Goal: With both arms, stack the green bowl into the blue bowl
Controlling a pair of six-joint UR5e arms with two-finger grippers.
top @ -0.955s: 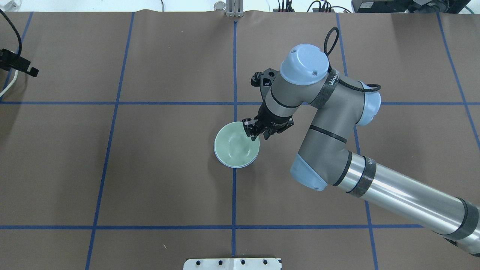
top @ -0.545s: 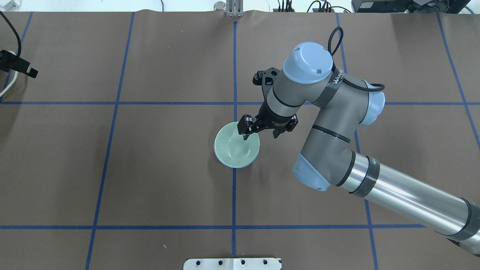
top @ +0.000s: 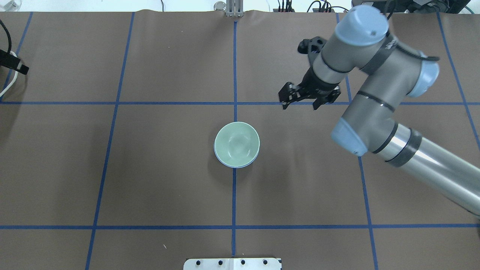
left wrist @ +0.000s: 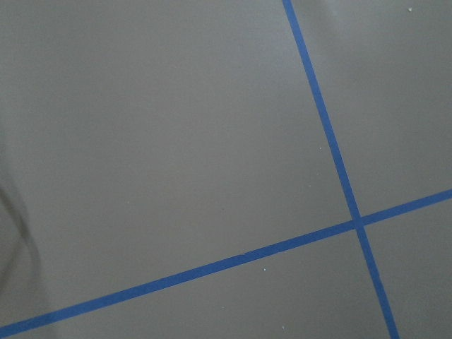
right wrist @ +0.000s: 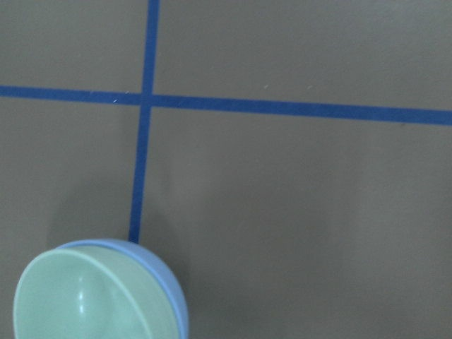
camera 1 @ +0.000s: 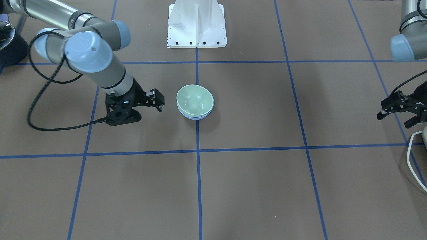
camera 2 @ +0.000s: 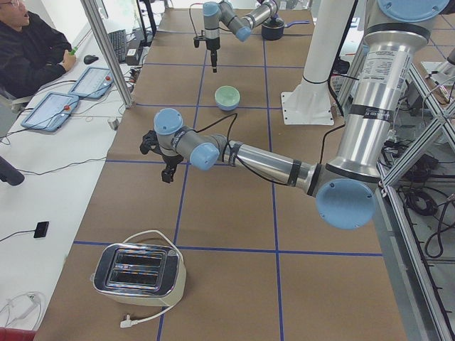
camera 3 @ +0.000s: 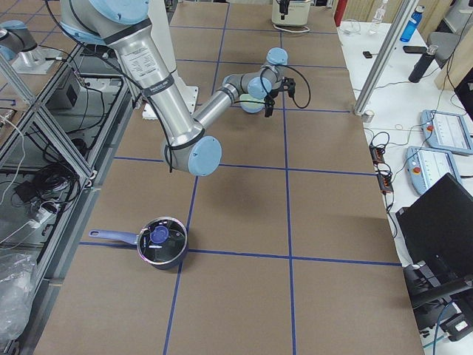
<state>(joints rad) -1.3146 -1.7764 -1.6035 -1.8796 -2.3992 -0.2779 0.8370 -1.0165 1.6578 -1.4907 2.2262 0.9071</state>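
The green bowl (top: 236, 144) sits nested inside the blue bowl (top: 218, 156) at the table's middle; only a thin blue rim shows around it. The pair also shows in the front view, green bowl (camera 1: 195, 98) over blue bowl (camera 1: 195, 117), and at the bottom left of the right wrist view, green bowl (right wrist: 81, 296) in blue bowl (right wrist: 175, 300). My right gripper (top: 300, 106) is open and empty, raised off the table, apart from the bowls just to their right. My left gripper (camera 1: 393, 121) is open and empty near the table's left end, far from the bowls.
The white pedestal base (camera 1: 196, 25) stands at the robot's side of the table. A toaster (camera 2: 138, 270) sits at the left end and a dark pot (camera 3: 161, 240) at the right end. Blue tape lines grid the brown table (top: 168, 187).
My right gripper opened at the green bowl's rim, let go, then rose and moved a short way to the right. The bowls stayed nested. My left gripper slid slightly further left.
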